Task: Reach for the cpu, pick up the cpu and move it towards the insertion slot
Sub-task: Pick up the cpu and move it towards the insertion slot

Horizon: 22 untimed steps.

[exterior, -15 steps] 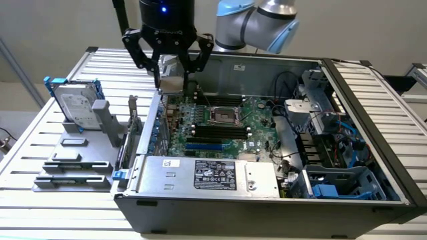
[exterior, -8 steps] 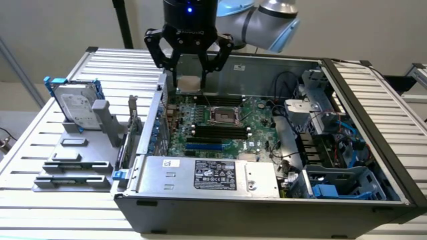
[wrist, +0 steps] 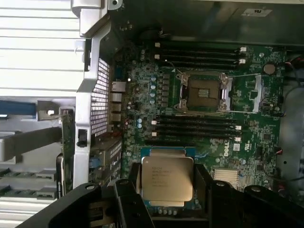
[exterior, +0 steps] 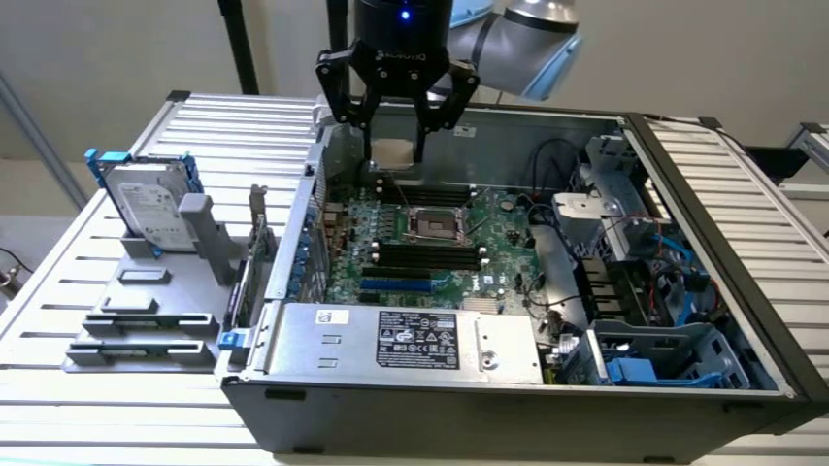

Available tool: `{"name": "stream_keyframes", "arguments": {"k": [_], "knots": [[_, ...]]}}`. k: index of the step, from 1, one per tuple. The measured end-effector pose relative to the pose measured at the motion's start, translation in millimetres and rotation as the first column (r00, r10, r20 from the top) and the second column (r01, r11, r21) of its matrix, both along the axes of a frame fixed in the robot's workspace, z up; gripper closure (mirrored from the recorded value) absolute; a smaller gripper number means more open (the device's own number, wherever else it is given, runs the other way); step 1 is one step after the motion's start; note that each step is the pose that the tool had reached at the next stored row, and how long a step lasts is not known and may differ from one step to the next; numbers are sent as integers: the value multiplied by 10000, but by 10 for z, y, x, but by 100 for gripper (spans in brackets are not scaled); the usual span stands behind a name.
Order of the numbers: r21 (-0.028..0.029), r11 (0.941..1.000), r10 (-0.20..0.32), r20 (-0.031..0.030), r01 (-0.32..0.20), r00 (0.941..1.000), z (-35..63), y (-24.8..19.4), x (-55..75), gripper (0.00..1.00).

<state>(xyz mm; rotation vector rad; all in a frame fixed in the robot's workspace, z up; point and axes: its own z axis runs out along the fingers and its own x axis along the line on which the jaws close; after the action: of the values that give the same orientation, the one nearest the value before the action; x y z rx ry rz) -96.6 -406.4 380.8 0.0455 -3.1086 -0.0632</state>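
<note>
Open computer case (exterior: 674, 320) is lying on the slatted counter (exterior: 104, 427). Gripper (exterior: 395, 131) is hanging above the case's far end, holding the cpu (exterior: 392, 152) between its fingers. Insertion slot (exterior: 437, 225) is sitting inside the case, below the cpu. Hard drive (exterior: 146, 206) is standing beside the case, toward the exterior view's left.

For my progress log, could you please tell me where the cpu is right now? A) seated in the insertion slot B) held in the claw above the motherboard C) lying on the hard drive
B: the claw grips the cpu clear of the empty insertion slot.
</note>
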Motion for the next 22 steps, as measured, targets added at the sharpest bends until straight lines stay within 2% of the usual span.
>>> {"name": "stream_keyframes", "arguments": {"k": [6,10,18,22], "knots": [[2,10000,0,1,0,10000,-41,189,166,45],[1,10000,0,0,0,10000,-62,293,282,45],[1,10000,0,1,0,10000,-109,448,553,45],[1,10000,-2,1,2,10000,-136,488,680,45]]}}
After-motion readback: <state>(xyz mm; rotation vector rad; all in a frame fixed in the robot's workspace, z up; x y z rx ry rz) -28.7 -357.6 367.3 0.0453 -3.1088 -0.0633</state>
